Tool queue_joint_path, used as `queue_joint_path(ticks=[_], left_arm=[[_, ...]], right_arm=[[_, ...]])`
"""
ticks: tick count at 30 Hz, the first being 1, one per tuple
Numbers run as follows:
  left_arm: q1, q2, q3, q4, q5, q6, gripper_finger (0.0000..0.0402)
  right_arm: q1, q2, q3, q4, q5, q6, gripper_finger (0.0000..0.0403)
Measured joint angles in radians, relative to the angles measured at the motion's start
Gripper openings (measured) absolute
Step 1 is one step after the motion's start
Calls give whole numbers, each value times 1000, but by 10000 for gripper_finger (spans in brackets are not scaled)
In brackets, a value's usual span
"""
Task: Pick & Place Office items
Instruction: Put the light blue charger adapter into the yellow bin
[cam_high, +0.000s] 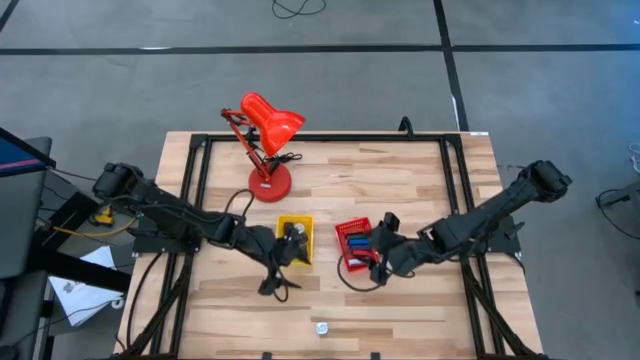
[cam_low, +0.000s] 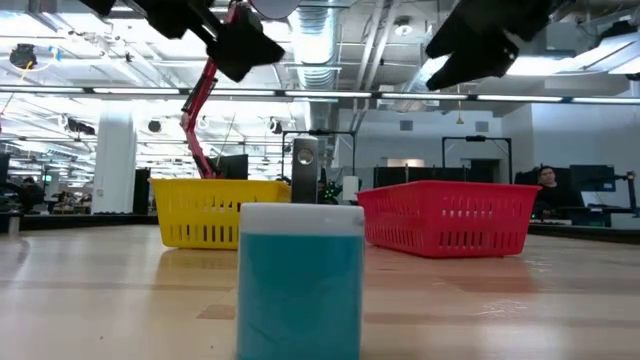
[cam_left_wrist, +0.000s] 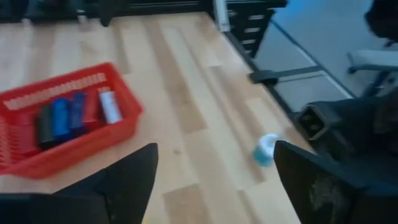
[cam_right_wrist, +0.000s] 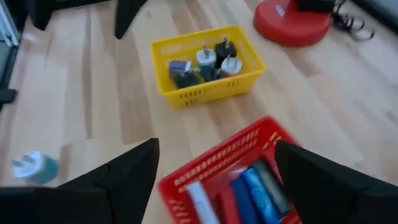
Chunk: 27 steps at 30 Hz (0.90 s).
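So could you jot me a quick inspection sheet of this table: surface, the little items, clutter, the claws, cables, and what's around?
Surface: light wooden table in a black frame.
Job's things: yellow tray holds roundish black and white pieces; red tray holds blue, red, black and white sticks; one teal and white piece lies alone near the table's front edge.
Clutter: red desk lamp at the back.
Grippers: left gripper by the yellow tray, open, empty; right gripper over the red tray, open, empty.
Cables: the lamp's black cord lies bunched beside the lamp.
Surroundings: grey floor; open office behind, a seated person far off.
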Motion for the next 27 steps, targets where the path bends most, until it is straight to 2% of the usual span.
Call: queue_joint_path(ticks=[4,8,13,19,27], left_arm=[[-57,0,0,43,7,-58,332],[-119,17,0,99,-9,-33,339],[-214,108,35,96,-190,-12,335],[-306,265,184,2,-396,-11,327],[-353,450,318,-3,-403,-83,323]], right_arm=[[28,9,0,10,13,103,312],[46,25,1,14,53,192,312],[54,68,0,13,55,291,312],[55,138,0,14,51,410,312],[86,208,0,24,47,534,312]])
